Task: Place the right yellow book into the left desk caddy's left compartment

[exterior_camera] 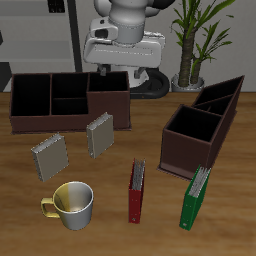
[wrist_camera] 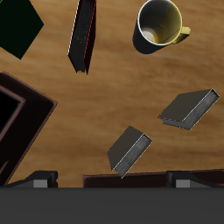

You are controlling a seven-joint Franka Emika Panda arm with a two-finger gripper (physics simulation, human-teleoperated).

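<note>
Tan-grey and speckled, the right book (exterior_camera: 48, 157) is sitting close in front of the left caddy, well apart from the mug, so the gripper (wrist_camera: 111, 182), hanging high at the back, apparently spread wide and gripping nothing, is needing a square descent across its thin edges.

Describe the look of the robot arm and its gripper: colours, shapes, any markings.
The arm is glossy white, built of rounded, bulbous segments with dark grey bands at the joints. Its hand is a wide, boxy white block. In the wrist view the gripper shows as a dark grey body with two small fingertips. No cables or markings are visible.
</note>
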